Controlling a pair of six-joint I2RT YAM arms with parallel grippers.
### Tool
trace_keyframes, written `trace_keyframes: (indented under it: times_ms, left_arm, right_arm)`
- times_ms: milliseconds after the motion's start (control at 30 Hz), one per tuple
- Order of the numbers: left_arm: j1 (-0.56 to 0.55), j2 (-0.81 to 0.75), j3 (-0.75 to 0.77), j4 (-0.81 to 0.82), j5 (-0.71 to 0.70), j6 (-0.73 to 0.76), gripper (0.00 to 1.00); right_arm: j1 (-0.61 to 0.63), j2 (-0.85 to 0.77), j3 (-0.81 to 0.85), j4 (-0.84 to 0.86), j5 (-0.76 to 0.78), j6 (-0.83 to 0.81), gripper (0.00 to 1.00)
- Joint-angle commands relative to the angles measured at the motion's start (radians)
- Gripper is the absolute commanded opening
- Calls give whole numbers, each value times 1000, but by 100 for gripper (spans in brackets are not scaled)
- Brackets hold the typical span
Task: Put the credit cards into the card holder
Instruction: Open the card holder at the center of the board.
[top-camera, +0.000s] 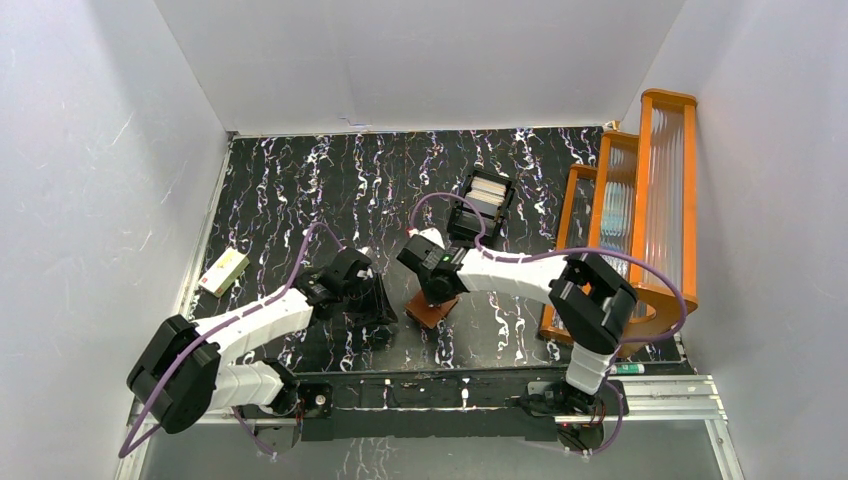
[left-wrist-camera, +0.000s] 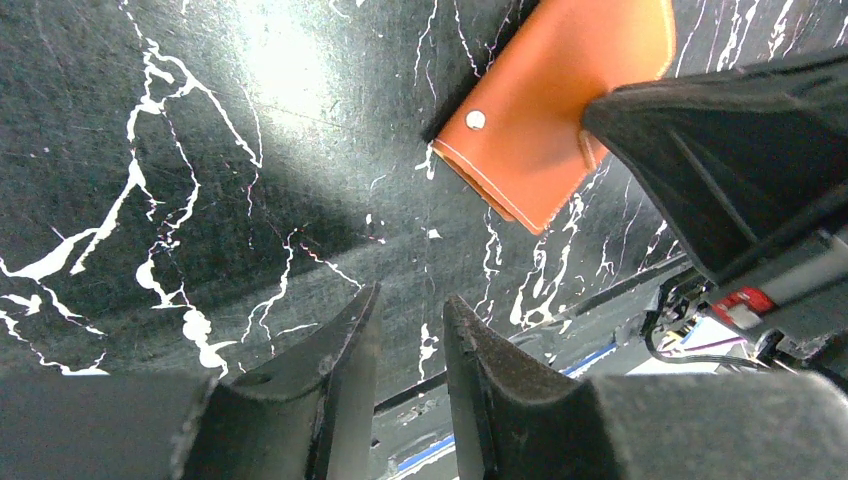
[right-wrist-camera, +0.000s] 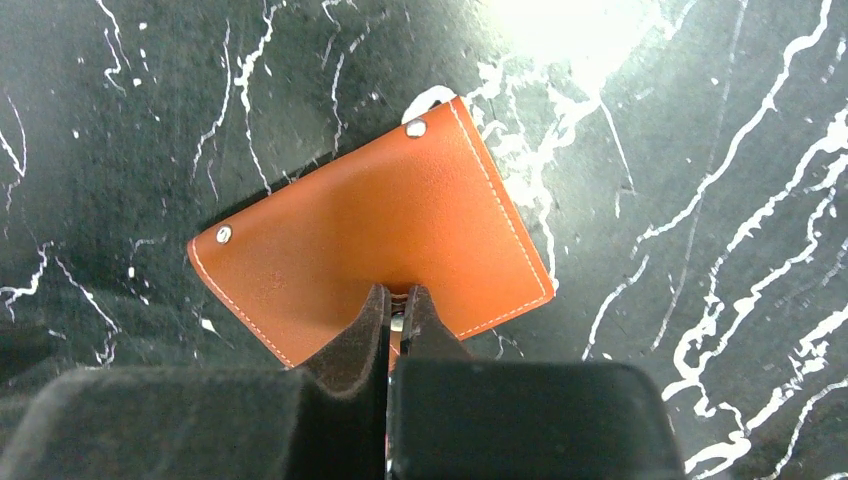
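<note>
The card holder lies closed and flat on the table, about midway between the left and right edges and toward the near edge. The right gripper is pinched tight on its near edge. The left gripper hangs just beside it over bare table, jaws a narrow gap apart, holding nothing.

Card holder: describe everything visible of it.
The card holder is a folded reddish-brown wallet, leather-like, with pale stitching along its edges and two silver studs at corners. It lies closed and askew on the black marbled table. The right gripper pinches one edge; nothing else touches it.
</note>
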Motion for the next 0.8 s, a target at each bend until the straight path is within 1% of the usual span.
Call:
trace_keyframes:
  times_ms: [0, 133, 200, 267, 300, 333, 400, 467, 600, 700, 767]
  left_arm:
    - [5, 18, 33, -14, 5, 0, 28]
    - [6, 40, 65, -26, 5, 12, 30]
    - [7, 48, 97, -53, -2, 29, 32]
    - [10, 48, 133, -77, -11, 48, 36]
    - [14, 45, 144, -83, -9, 55, 40]
    - [21, 40, 150, -77, 8, 63, 43]
    - [42, 24, 143, -19, 104, 79, 50]
    - [60, 12, 137, 20, 158, 83, 55]
    - [68, 11, 129, 87, 240, 109, 60]
    - [69, -1, 133, 96, 260, 104, 64]
    - [69, -23, 140, 77, 250, 100, 65]
  right_arm:
    - [6, -108, -19, 1, 15, -35, 0]
    - [5, -194, -72, 75, -34, -73, 0]
    - [6, -244, -105, 113, -63, -94, 0]
    - [4, -291, -135, 153, -94, -123, 0]
    - [5, -310, -149, 170, -106, -136, 0]
    - [5, -327, -160, 183, -117, -145, 0]
    - [5, -357, -175, 201, -137, -161, 0]
    - [5, -378, -187, 218, -154, -169, 0]
    - [6, -408, -197, 236, -189, -189, 0]
    - [4, -420, -199, 237, -195, -199, 0]
    - [6, -427, -203, 231, -184, -203, 0]
